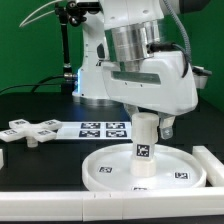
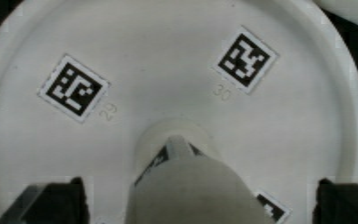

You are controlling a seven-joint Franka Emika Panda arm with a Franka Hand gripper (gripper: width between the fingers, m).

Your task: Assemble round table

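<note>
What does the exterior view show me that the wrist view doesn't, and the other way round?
Exterior only: the arm, the cross-shaped piece at the exterior view's left, the marker board, and the tag on the side of the post. Wrist only: gaps between the post and the jaws on either side, so they look open. Both: the post upright over the middle of the round disc, and tags on the disc.

Black table [image 1: 45,160], disc [image 1: 110,166], cross piece [image 1: 30,129], marker board [image 1: 103,128], perhaps rail [image 1: 206,160]
</note>
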